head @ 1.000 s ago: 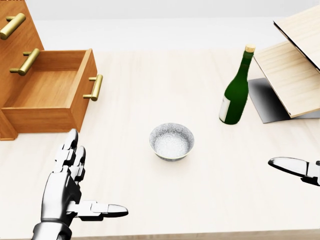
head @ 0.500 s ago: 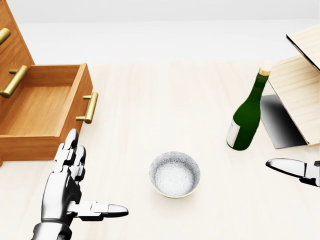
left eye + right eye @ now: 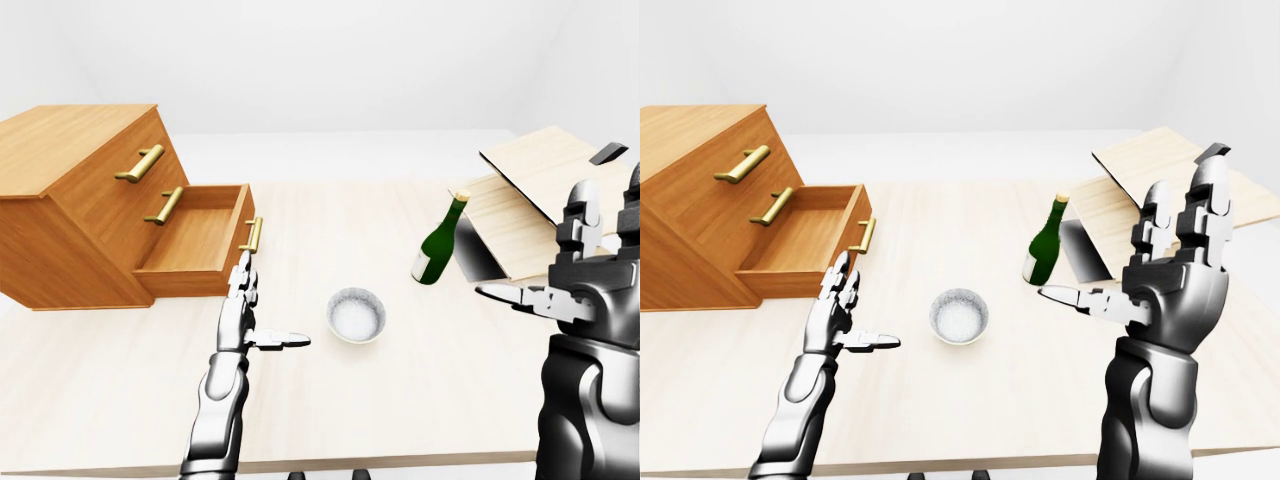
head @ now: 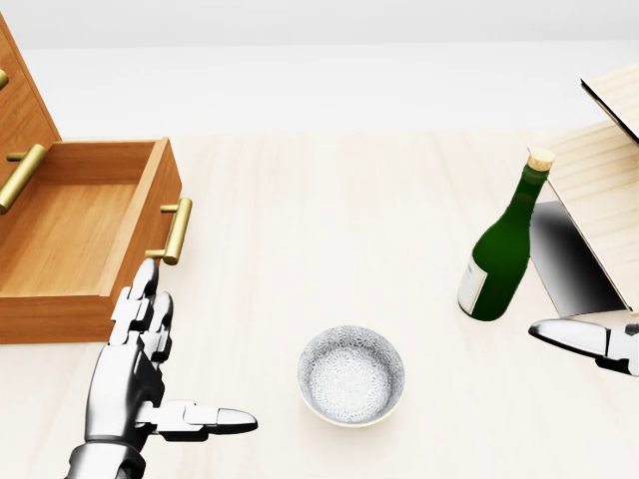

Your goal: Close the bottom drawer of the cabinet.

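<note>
Wooden bottom drawer (image 3: 195,240) juts open from the cabinet (image 3: 70,190); rigid, probably free-sliding, best pushed flat beside its brass handle (image 4: 175,232). Left hand (image 4: 135,374), thumb spread, sits at the handle's 7 o'clock; right hand (image 3: 1165,275) wide, empty.

The left hand (image 4: 135,384) reaches up from the bottom left of the head view, palm turned inward, its two long fingers (image 4: 143,299) straight and close together, pointing up the picture. Its thumb (image 4: 210,419) juts out sideways to the right — nothing lies between thumb and fingers. The left forearm (image 3: 218,410) rises nearly upright in the left-eye view. The right hand (image 3: 1175,270) is raised higher, fingers spread and upright, thumb (image 3: 1080,297) pointing left — it grips nothing.
</note>
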You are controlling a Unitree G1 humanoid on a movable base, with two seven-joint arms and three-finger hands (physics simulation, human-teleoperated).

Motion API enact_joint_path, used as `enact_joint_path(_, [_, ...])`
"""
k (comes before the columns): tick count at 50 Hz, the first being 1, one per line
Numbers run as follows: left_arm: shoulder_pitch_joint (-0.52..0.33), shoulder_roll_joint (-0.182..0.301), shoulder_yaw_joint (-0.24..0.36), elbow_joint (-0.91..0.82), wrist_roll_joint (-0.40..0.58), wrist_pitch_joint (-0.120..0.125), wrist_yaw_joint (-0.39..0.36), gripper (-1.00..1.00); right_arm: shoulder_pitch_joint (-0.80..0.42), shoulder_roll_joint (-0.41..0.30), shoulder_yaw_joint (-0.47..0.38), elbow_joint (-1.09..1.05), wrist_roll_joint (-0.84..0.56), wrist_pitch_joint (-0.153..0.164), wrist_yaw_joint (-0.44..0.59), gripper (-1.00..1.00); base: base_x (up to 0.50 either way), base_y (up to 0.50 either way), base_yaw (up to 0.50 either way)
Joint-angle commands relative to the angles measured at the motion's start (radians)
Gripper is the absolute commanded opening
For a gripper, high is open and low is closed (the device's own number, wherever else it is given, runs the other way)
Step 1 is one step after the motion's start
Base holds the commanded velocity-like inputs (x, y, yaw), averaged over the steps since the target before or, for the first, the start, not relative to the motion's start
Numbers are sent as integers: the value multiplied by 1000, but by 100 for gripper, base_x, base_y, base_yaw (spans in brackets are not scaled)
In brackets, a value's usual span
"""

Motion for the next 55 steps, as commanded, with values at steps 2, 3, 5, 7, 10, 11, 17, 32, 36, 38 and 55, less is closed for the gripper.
enact_joint_path(2, [-19, 3, 6, 67, 4, -34, 1, 100, 6, 5, 4, -3, 0, 0, 2, 100, 0, 0, 0])
enact_joint_path(3, [-26, 5, 9, 74, 2, -33, 1, 100, 6, 4, 4, -2, 0, 0, 3, 100, 0, 0, 0])
enact_joint_path(5, [-65, 13, 28, 110, -6, -29, 6, 100, 5, 4, 5, -5, 0, 0, 2, 100, 0, 0, 0])
enact_joint_path(7, [-112, 21, 41, 163, -7, -34, 18, 100, 6, 5, 6, -9, 1, 0, 2, 100, 0, 0, 0])
enact_joint_path(10, [-171, 33, 52, 231, -6, -37, 34, 100, 9, 7, 8, -9, 0, 0, 5, 100, 0, 0, 0])
enact_joint_path(11, [-193, 37, 56, 260, -6, -37, 38, 100, 8, 7, 10, -4, -2, 0, 6, 100, 0, 0, 0])
enact_joint_path(17, [-373, 51, 56, 441, -6, -37, 72, 100, 10, 8, 13, -17, 0, 0, 8, 100, 0, 0, 0])
enact_joint_path(32, [-621, 88, 71, 912, -13, -37, 89, 100, 6, 7, 16, -24, 0, 0, 11, 100, 0, 0, 0])
enact_joint_path(36, [-675, 98, 78, 1028, -16, -37, 88, 100, 9, 9, 19, -19, -2, 0, 15, 100, 0, 0, 0])
enact_joint_path(38, [-685, 101, 80, 1052, -17, -37, 88, 100, 10, 10, 22, -13, -7, 0, 17, 100, 0, 0, 0])
enact_joint_path(55, [-793, 151, 126, 1285, 10, -37, 127, 100, 11, 14, 42, 0, -31, 0, 32, 100, 0, 0, 0])
